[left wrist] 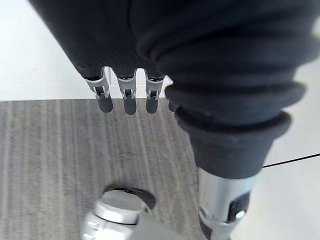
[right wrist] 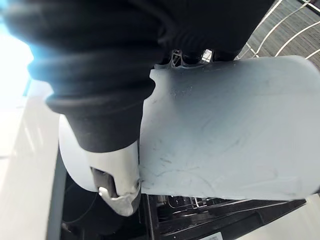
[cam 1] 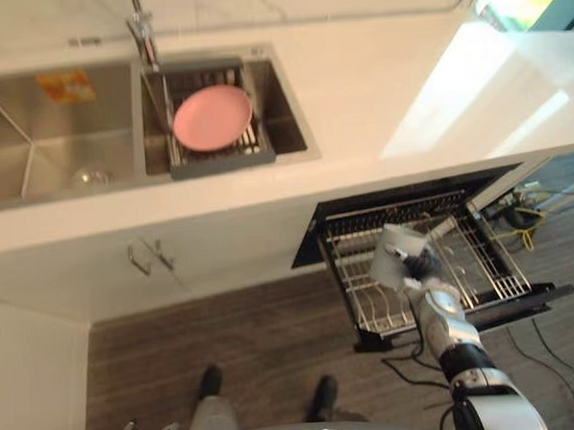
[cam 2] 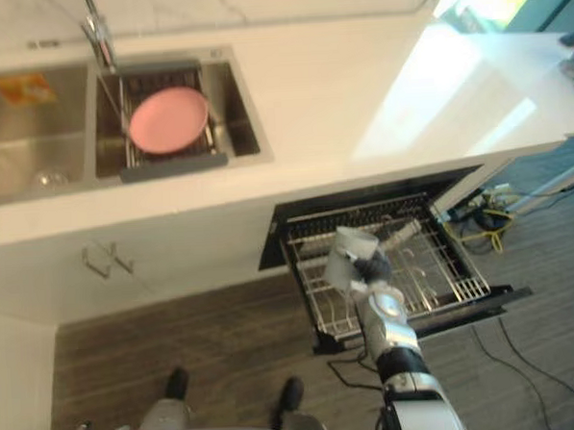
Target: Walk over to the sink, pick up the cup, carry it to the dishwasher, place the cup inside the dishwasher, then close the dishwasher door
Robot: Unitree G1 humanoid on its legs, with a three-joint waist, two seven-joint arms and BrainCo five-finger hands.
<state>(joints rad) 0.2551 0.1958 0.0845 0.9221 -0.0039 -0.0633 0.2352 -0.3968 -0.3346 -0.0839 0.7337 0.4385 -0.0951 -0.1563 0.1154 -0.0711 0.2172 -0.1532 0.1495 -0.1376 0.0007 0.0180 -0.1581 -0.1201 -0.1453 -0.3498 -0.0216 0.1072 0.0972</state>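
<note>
Smooth cyl. cup point(cam 1: 391, 257), R hand point(cam 1: 422, 265)

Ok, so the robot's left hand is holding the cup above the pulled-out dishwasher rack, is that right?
Not quite: it is the right hand that holds the cup above the pulled-out dishwasher rack, as the right wrist view shows. The left hand hangs open over the floor.
</note>
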